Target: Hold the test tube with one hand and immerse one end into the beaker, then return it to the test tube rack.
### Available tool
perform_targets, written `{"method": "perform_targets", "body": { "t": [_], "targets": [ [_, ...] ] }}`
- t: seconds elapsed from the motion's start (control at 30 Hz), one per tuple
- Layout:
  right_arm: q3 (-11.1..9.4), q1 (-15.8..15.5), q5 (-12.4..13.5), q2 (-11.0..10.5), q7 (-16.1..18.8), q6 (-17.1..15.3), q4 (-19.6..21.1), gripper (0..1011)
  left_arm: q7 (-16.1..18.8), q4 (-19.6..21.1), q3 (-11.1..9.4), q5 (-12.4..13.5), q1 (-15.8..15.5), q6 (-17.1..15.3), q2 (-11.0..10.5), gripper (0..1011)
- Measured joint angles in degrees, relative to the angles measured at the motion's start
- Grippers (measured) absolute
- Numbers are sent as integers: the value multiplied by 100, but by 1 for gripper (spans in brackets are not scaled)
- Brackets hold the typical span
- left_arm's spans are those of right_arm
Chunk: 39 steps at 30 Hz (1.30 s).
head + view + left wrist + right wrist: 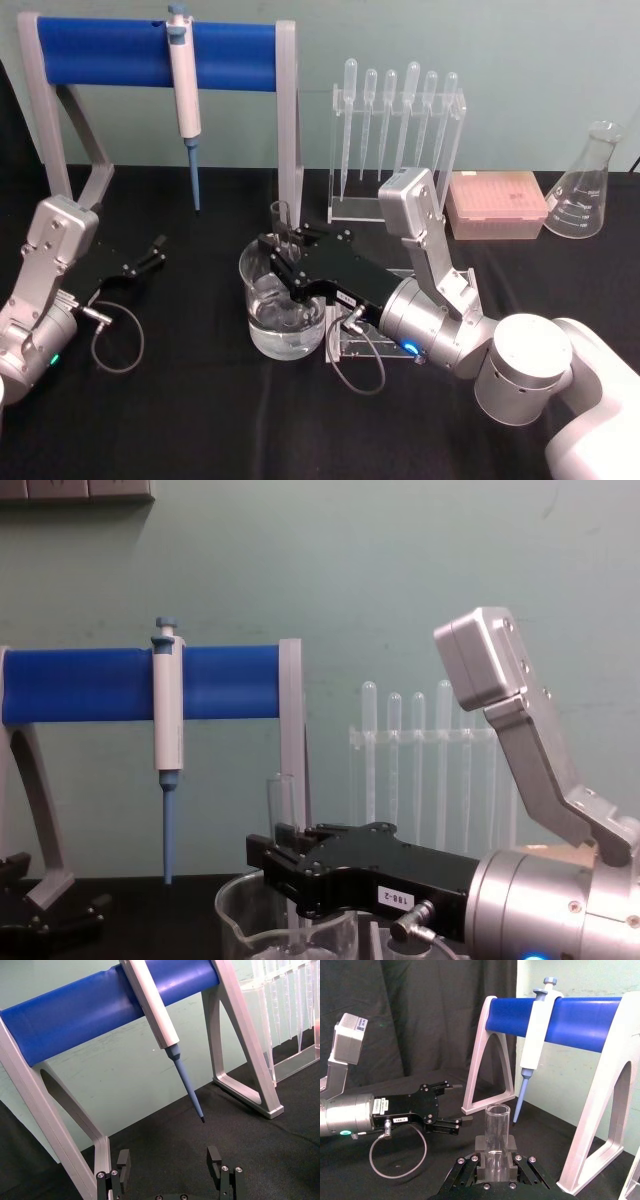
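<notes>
The tube (282, 222) stands upright in the beaker (258, 325) at the counter's (200, 420) middle, clamped in the right hand (286, 257), so the dip seems underway with the return left; its lower end is hard to see, and the left hand (150, 255) idles open, empty, near the left edge.

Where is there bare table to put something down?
Bare cloth along the front edge, and between the left pincer and the beaker. Crowded: the beaker, where the right pincer grips the test tube; pipette rack, pink box, flask behind.
</notes>
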<state>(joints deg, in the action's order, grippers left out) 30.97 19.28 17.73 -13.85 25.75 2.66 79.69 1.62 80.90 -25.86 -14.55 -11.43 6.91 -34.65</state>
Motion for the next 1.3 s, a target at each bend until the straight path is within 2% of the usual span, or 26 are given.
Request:
{"method": "perform_targets", "body": {
  "t": [1.3],
  "targets": [
    [0, 0, 0, 0, 0, 0, 0, 225, 0, 0, 0, 0, 0, 0, 0, 1000]
  ]
}}
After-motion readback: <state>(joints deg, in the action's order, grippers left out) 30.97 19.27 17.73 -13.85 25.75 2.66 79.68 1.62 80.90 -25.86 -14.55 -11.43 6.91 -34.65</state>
